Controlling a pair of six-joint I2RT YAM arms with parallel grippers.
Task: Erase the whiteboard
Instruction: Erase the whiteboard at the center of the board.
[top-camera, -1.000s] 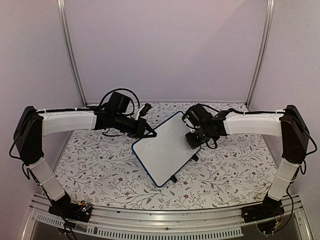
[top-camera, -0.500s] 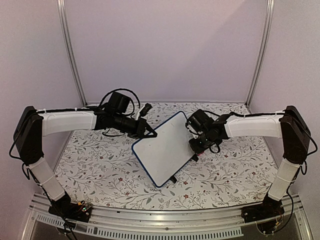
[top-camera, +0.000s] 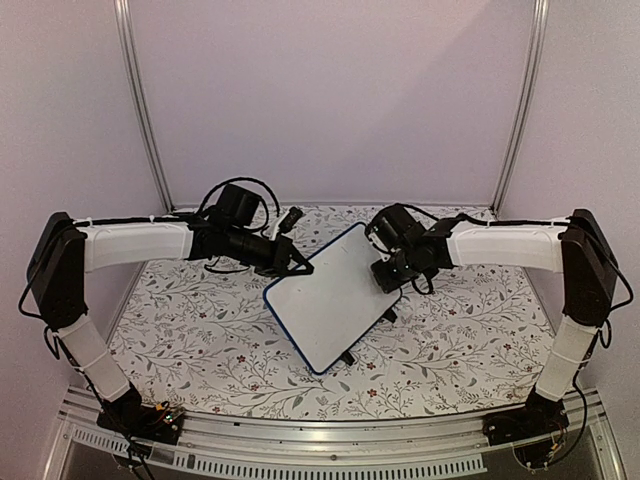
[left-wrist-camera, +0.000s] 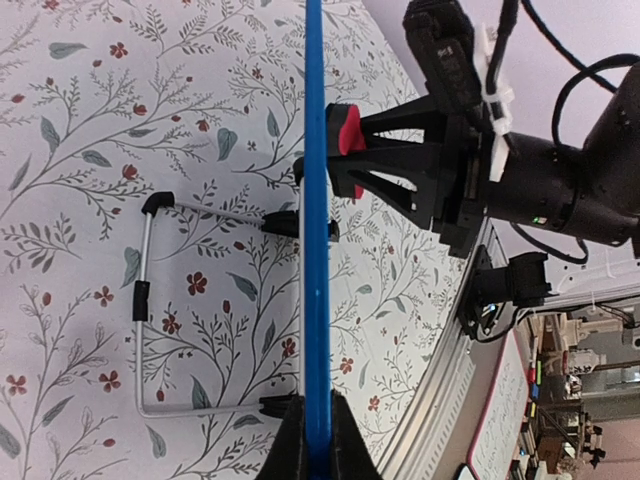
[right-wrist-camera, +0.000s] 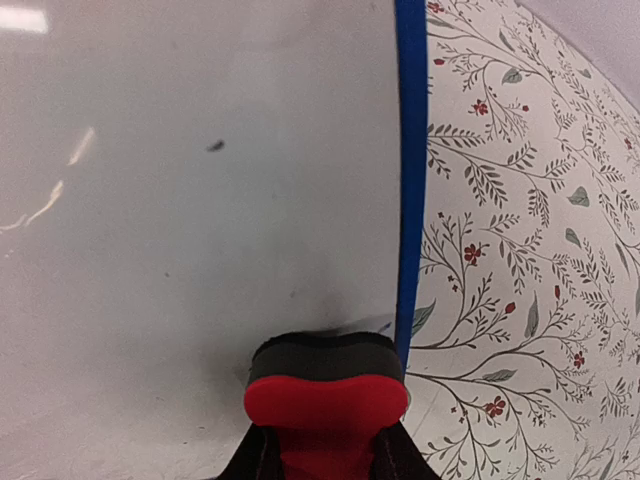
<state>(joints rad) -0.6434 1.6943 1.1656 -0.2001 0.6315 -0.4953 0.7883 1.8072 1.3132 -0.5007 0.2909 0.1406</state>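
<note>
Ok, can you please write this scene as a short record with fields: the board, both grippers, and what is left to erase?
whiteboard: tilted up on its wire stand, above the floral table cover
left gripper: shut on the whiteboard's blue frame
right gripper: shut on a red eraser, dark pad apparently against the board, close to the frame
left to erase: a few small dark marks and specks, and faint smudging near the eraser

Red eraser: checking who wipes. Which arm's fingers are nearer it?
Right. The right fingers hold the red eraser against the whiteboard by its blue frame; the left fingers clamp another edge, apart from it.
</note>
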